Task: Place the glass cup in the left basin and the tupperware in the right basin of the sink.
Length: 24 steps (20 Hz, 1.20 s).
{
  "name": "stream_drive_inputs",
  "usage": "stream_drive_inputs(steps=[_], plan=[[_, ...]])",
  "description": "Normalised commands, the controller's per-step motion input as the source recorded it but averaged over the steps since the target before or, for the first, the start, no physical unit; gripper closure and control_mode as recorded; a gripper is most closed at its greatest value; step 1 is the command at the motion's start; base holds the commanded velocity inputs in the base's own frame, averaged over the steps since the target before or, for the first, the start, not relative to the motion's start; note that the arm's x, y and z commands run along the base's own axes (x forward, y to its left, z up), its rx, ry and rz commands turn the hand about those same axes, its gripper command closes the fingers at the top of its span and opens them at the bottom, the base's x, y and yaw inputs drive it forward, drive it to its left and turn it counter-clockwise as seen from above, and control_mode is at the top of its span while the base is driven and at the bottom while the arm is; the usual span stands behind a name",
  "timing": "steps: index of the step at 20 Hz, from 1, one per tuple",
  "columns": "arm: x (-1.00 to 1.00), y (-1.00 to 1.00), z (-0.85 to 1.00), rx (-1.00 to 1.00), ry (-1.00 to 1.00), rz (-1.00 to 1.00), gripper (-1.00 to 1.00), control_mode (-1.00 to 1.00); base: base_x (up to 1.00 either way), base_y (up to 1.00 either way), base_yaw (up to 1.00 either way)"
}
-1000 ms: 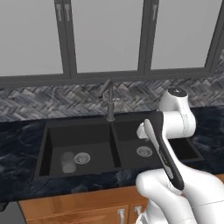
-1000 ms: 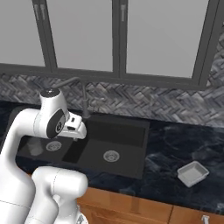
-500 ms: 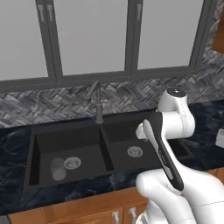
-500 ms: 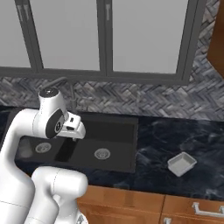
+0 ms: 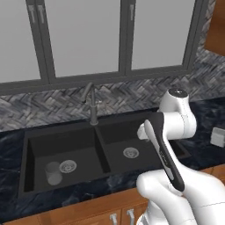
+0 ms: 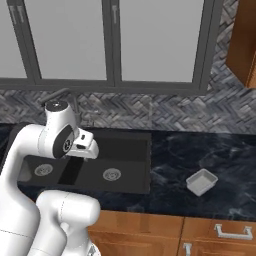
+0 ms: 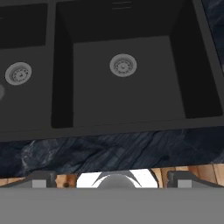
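Observation:
The glass cup (image 5: 53, 173) stands upright in the left basin (image 5: 61, 151) of the black sink (image 5: 101, 145), beside its silver drain (image 5: 67, 166). The right basin (image 5: 132, 140) holds nothing but its drain (image 7: 123, 65). Well to the right of the sink (image 6: 130, 160), the pale tupperware (image 6: 202, 181) lies on the dark counter; it also shows as the tupperware (image 5: 217, 136) at the edge of the left base view. My gripper (image 7: 113, 179) hangs above the front counter edge, facing the right basin (image 7: 127, 78). Its fingertips (image 7: 43, 179) stand wide apart, open, with nothing between them.
A dark grey faucet (image 5: 92, 103) rises behind the sink's divider. The marbled black counter (image 6: 210, 155) runs right toward a wooden cabinet (image 6: 242, 40). Wooden drawer fronts with handles (image 6: 230, 232) sit below the counter edge. Windows and a herringbone backsplash close off the back.
The whole scene has slid left in both base views, so the camera has moved right. The arm keeps the same pose; cup and tupperware stay where they lay.

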Motion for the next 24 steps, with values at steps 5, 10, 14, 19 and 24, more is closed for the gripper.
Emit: stream_drive_inputs(steps=[5,10,14,19,24], plan=[[0.00,0.00,0.00,0.00,0.00,0.00,-1.00,1.00,0.18,-0.78,0.00],[0.00,0.00,0.00,0.00,0.00,0.00,-1.00,1.00,0.24,-0.66,0.01],[0.16,-0.45,-0.03,0.00,0.00,0.01,-1.00,-1.00,0.06,-0.15,0.01],[0.03,-0.70,-0.01,0.00,-0.04,0.00,-1.00,-1.00,0.00,0.00,0.00],[0.06,-0.80,0.00,0.00,-0.02,0.00,-1.00,-1.00,0.00,0.00,0.00]])
